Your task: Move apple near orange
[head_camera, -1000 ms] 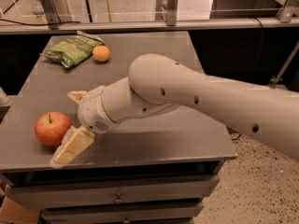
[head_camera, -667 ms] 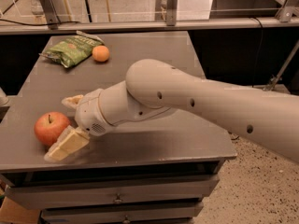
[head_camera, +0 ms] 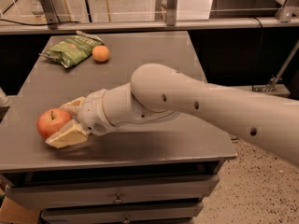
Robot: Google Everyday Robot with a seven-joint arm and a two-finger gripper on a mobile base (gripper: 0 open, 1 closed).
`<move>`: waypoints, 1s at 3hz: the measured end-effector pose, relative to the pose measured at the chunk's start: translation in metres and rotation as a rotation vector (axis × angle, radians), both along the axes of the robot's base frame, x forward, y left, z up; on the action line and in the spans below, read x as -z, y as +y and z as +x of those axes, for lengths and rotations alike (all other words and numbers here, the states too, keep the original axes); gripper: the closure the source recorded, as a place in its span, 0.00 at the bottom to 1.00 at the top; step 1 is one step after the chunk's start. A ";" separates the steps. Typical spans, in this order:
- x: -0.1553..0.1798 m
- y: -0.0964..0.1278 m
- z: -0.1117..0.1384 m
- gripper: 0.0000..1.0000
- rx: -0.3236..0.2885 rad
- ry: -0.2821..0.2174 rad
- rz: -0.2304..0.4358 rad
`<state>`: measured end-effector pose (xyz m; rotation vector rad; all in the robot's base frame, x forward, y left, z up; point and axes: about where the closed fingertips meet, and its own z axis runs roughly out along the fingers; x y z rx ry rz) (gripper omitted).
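At the table's (head_camera: 154,148) front-left corner the apple (head_camera: 48,122) is gripped by the closed-in end effector (head_camera: 60,124), seemingly so that it can be carried to the orange (head_camera: 100,53), well apart at the back.

Jaws are closed on the apple (head_camera: 51,122), front-left on the table (head_camera: 154,55), orange (head_camera: 100,53) well behind.

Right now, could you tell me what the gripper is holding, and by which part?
The apple, by its sides: the gripper has closed on it as it rests on the table.
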<state>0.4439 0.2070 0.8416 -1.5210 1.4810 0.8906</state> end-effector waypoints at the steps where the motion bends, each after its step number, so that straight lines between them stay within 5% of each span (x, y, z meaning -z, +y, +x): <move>1: -0.010 -0.009 0.005 0.88 0.022 -0.012 0.009; 2: -0.018 -0.016 0.005 1.00 0.042 -0.020 0.013; 3: -0.027 -0.023 0.007 1.00 0.056 -0.032 0.015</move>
